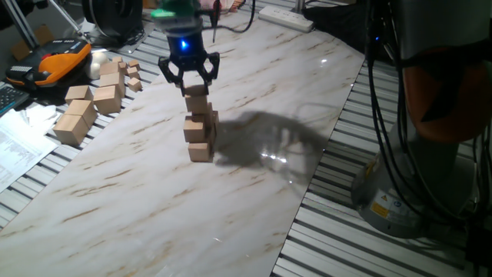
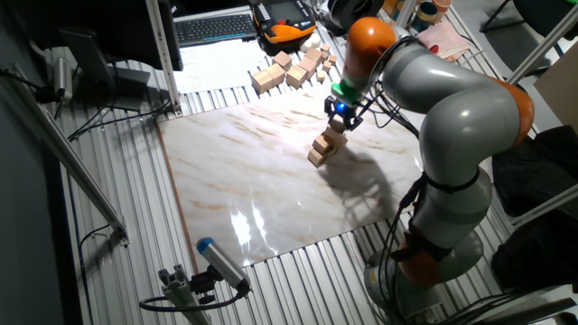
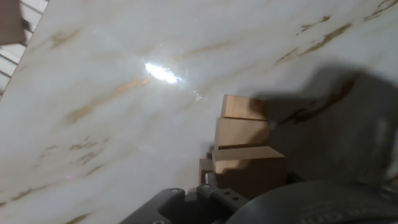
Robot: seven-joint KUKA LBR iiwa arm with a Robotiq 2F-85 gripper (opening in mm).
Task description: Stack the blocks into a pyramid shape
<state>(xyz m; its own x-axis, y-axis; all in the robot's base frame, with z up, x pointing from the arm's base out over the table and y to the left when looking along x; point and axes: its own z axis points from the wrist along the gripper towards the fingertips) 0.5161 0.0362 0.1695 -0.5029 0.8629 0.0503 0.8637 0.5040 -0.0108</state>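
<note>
Marble-patterned board (image 1: 115,200) fills the near part of one fixed view, bare at six o'clock. Farther in, near its centre, the blocks (image 1: 201,131) stand as a narrow tiered pile; I count about four visible cubes there, though overlap and dim light may hide others. Directly above, at twelve o'clock of the pile, the gripper (image 1: 190,76) hangs with its jaws partly closed, the topmost cube (image 1: 197,93) between them and still held. To finish this placement well, I judge the claw should let go and rise straight, without brushing the cube sideways, since the pile looks slightly staggered. Farthest off, at ten o'clock, spare wooden blocks (image 1: 96,96) lie clustered, roughly ten, beside an orange tool (image 1: 58,61).
</note>
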